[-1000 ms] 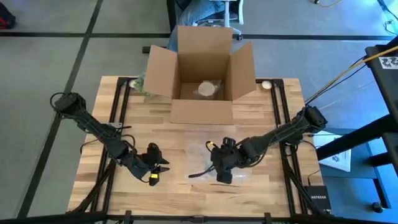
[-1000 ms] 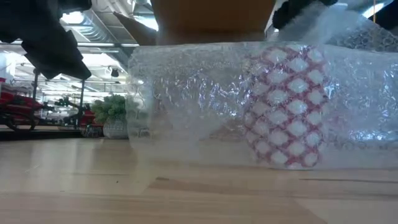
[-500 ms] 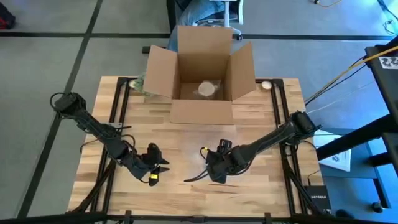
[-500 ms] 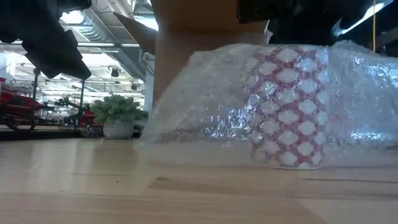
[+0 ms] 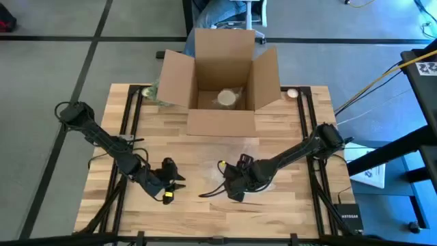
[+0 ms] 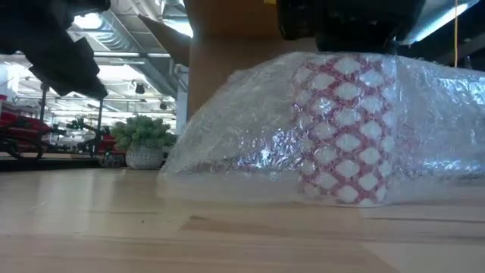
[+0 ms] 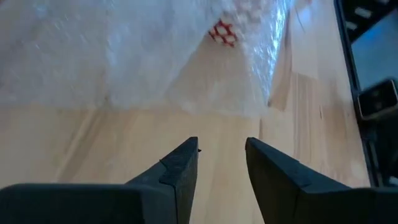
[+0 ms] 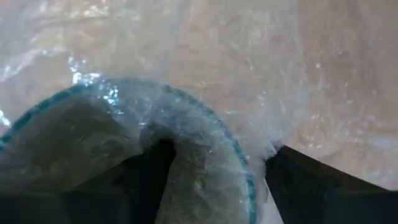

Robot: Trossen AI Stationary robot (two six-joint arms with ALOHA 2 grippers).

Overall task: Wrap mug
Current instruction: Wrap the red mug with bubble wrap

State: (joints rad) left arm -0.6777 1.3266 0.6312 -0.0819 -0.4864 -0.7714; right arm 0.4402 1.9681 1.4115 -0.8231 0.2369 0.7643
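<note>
Overhead, a wooden table [image 5: 205,147] holds an open cardboard box [image 5: 220,82] at its far edge, flaps spread, with a pale round object [image 5: 227,98] inside. Nearer the front, the right gripper [image 5: 235,188] presses down over the mug [image 6: 345,129], which sits at the table's middle under a sheet of bubble wrap [image 6: 250,129]. From above, the gripper hides the mug entirely. The table-level camera shows it upright, patterned in a red and white lattice, the crinkled clear plastic draped over it like a tent. A potted plant [image 6: 144,140] stands behind. The right wrist camera shows a teal rim under wrap, one dark finger inside the mouth and one outside, clamped on the wall. The left gripper [image 7: 221,165] rests to the left, fingers slightly apart, holding nothing.
</note>
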